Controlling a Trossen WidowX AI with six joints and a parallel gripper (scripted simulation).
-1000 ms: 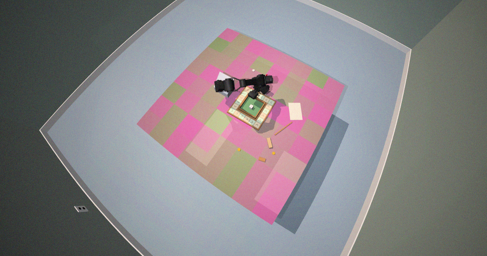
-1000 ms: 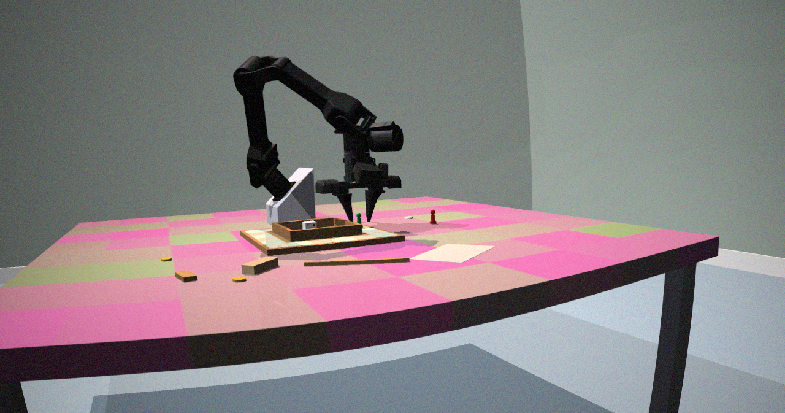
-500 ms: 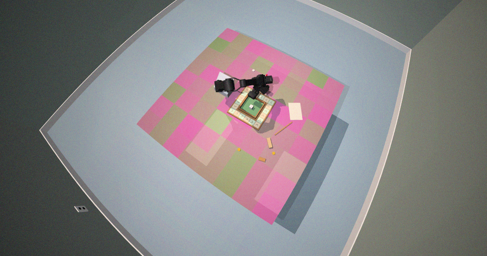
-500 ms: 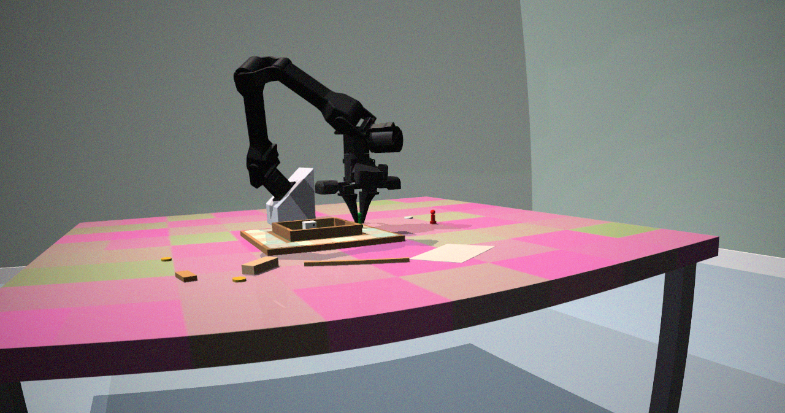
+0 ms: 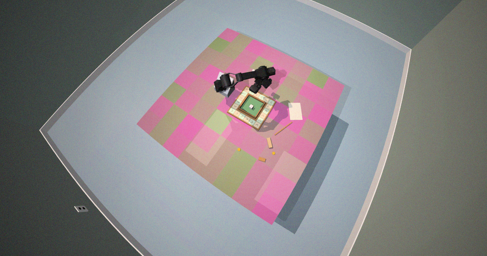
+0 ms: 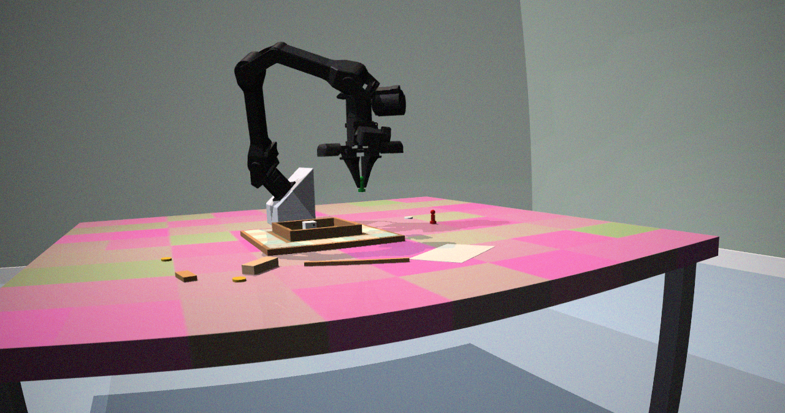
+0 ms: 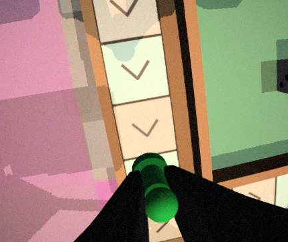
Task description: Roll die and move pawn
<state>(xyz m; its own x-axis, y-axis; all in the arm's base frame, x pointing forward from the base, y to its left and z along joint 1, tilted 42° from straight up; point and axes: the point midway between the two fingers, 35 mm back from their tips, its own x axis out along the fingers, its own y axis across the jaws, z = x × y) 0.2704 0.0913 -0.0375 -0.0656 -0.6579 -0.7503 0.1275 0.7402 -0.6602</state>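
Observation:
My gripper (image 6: 361, 181) (image 7: 152, 178) is shut on the green pawn (image 6: 361, 188) (image 7: 161, 204), which hangs in the air over the arrow squares of the board (image 5: 242, 120) (image 6: 335, 245) (image 7: 144, 107). In the wrist view the pawn's round head is nearest the camera; in the top view the arm hides it. The white die (image 5: 251, 106) (image 6: 308, 224) (image 7: 286, 78) rests inside the green-floored tray (image 5: 247, 114) (image 6: 318, 232) (image 7: 199, 101). The wrist view shows three pips on a dark side face; the pips on top cannot be read.
A red pawn (image 6: 433, 217) and a small white disc (image 6: 408, 217) stand beyond the board. A cream card (image 5: 295, 111) (image 6: 455, 253), a thin stick (image 5: 283, 128) (image 6: 356, 262), two blocks (image 5: 269, 142) (image 5: 261, 159) and two yellow discs (image 5: 239, 149) (image 5: 273, 153) lie around it.

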